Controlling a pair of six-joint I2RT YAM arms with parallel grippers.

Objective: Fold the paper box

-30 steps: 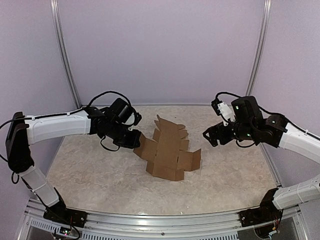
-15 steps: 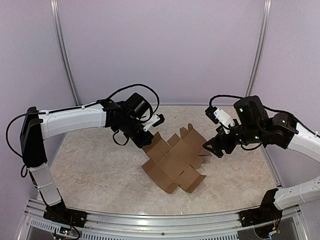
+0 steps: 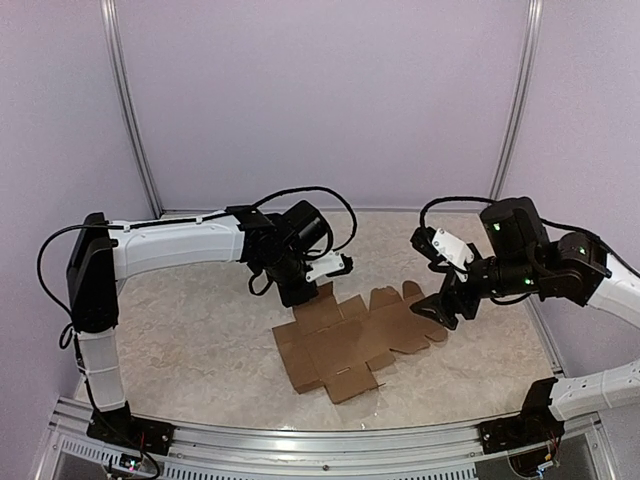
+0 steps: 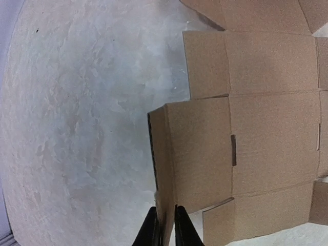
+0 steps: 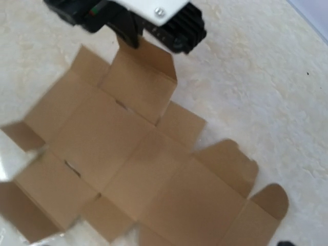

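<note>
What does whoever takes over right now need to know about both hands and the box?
Left hand: just opening around the edge of one flap at the far side of the paper box, with that flap tipped up off the table.
Right hand: raised over the sheet's right end by the rounded tabs. It is open, not gripping.
Box: an unfolded sheet lying mid-table between the arms.
Done: one flap grasped and lifted.
Left: all panels to be folded up and the tabs tucked in.

Top camera overhead; wrist cameras close, downward; all share paper box [image 3: 340,345].
</note>
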